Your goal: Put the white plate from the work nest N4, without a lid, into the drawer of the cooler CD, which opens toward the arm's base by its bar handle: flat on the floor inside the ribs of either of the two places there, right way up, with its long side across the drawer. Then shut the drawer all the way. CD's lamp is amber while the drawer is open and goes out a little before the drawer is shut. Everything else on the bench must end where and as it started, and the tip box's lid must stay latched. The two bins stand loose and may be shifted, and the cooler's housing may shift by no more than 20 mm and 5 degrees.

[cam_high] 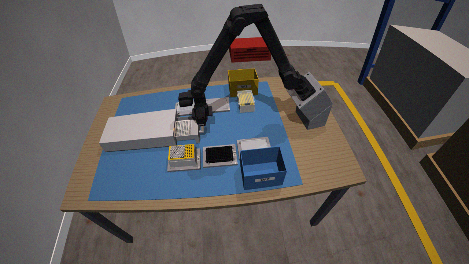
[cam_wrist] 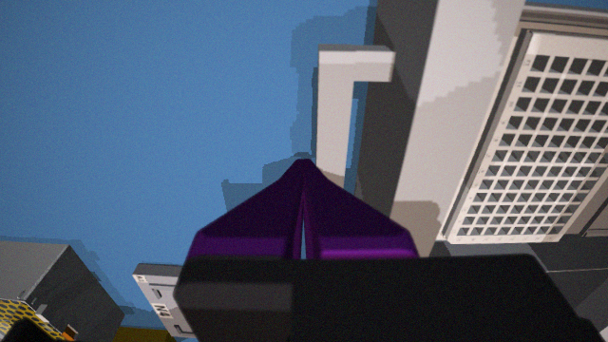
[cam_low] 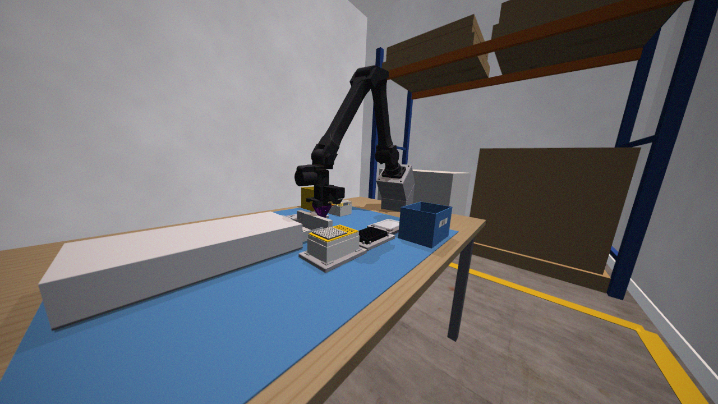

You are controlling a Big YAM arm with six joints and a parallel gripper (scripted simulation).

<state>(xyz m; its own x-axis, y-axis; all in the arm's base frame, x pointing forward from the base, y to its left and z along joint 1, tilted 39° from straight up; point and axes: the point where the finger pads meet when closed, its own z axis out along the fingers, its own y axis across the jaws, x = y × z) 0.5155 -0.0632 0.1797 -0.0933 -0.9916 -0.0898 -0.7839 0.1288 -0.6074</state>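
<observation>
One arm: a black six-joint arm (cam_high: 249,19) rises from a slanted grey pedestal (cam_high: 319,108) at the bench's far right corner, arches over and comes down at the cooler's drawer.
Gripper: the black parallel gripper with purple fingers has its fingers pressed together tip to tip, pinching nothing; it points down at the bar handle.
Fingers: the purple fingers form a wedge whose tip lies just at the near end of the handle; whether they touch it I cannot tell.
Handle: the pale grey bar handle (cam_wrist: 332,109) stands off the drawer's front on a short leg, with blue mat visible in the gap.
Drawer: the grey drawer (cam_high: 195,132) of the cooler sticks out of the housing toward the arm's base, only part of it showing.
Plate: the white gridded well plate (cam_high: 182,128) lies flat in the drawer, wells up, next to the front wall (cam_wrist: 442,119).
Cooler: the long pale grey box housing (cam_high: 139,128) sits on the blue mat (cam_high: 144,177) at the left.
Lamp: a small amber spot (cam_high: 172,129) shows at the housing's front edge beside the drawer.
Tip box: a grey box with yellow-rimmed top (cam_high: 181,152) rests on a nest plate in front of the cooler.
Black plate: a black well plate (cam_high: 218,154) sits in the next nest to the right.
Lidded plate: a white flat-lidded plate (cam_high: 253,143) sits in a nest behind the blue bin.
Bins: a blue open bin marked W2 (cam_high: 262,167) near the front edge; a yellow open bin marked W1 (cam_high: 243,80) at the back.
Small rack: a small clear box with yellow tips (cam_high: 246,100) stands just in front of the yellow bin.
</observation>
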